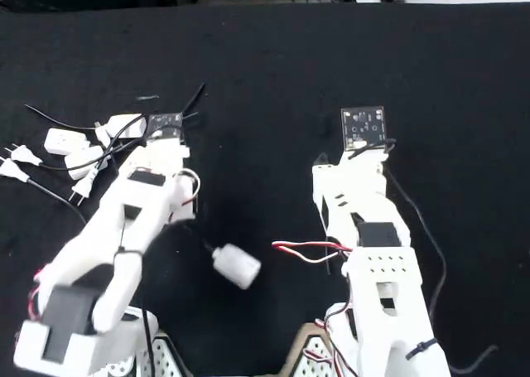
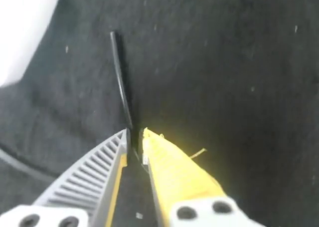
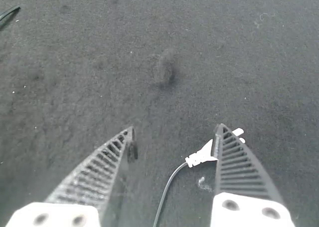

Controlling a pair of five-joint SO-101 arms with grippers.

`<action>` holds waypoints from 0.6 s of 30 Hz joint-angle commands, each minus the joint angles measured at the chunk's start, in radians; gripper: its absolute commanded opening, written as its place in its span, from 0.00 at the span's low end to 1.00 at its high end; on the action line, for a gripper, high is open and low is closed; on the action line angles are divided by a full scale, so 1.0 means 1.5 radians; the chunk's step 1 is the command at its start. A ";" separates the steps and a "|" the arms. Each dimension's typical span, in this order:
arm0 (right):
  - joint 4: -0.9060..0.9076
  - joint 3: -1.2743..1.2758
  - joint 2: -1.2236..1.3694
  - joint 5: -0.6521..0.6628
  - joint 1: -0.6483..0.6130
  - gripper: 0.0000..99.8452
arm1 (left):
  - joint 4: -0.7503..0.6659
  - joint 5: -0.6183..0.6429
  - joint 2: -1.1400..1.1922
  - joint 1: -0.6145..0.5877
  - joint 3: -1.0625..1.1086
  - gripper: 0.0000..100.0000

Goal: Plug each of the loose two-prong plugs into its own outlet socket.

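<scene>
Barely started, I'd judge: no plug looks seated. By the far-left plug pile (image 1: pixel 79 153), left jaws pinch a black cord (image 2: pixel 119 72); right jaws wide, white plug (image 3: pixel 200 158) just beside one.

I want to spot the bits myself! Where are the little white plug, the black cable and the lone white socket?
white plug (image 3: pixel 202 158), right wrist view, on its body.
black cable (image 2: pixel 119 77), left wrist view, midway along it.
white socket (image 1: pixel 237 266), high view, middle of its casing.

White arms (image 1: pixel 377 253), red-white wires (image 1: pixel 302 248); left claw (image 2: pixel 135 134) ribbed grey and yellow.
</scene>
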 commanded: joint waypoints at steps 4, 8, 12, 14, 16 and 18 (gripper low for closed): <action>-0.018 -0.003 -0.024 -0.002 0.008 0.24 | 0.063 -0.089 -0.221 -0.006 0.101 0.05; -0.018 -0.003 -0.024 -0.002 0.008 0.24 | 0.062 -0.137 -0.325 -0.010 0.177 0.14; -0.018 -0.003 -0.024 -0.002 0.008 0.24 | 0.063 -0.145 -0.416 -0.016 0.216 0.22; -0.018 -0.002 -0.023 -0.002 0.008 0.24 | 0.066 -0.183 -0.461 -0.018 0.219 0.22; -0.018 -0.002 -0.023 -0.002 0.008 0.24 | 0.109 -0.251 -0.504 -0.007 0.216 0.22; -0.018 -0.002 -0.023 -0.002 0.008 0.24 | 0.178 -0.311 -0.534 0.028 0.215 0.22</action>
